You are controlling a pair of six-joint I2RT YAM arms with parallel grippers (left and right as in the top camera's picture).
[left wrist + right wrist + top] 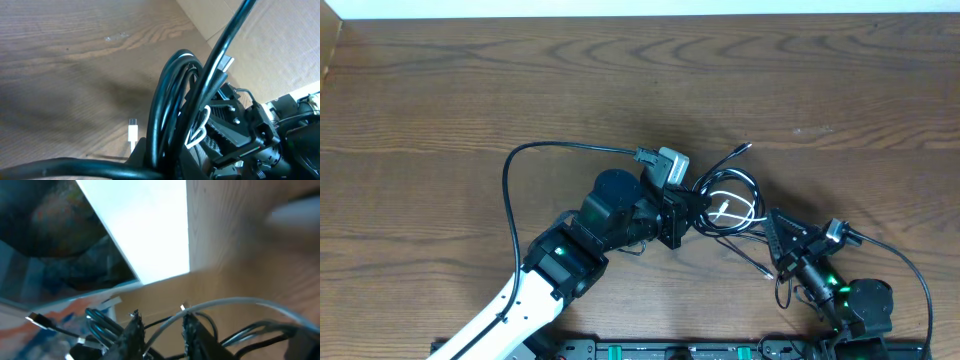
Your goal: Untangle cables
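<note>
Over the table, left claw grips the tangled cables

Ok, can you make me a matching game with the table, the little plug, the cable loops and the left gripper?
Things:
1. table
2. plug
3. loops
4. left gripper

Matches:
A. black
B. shut on the loops
C. brown wood
D. white

Pairs: 1-C, 2-D, 3-A, 4-B
</note>
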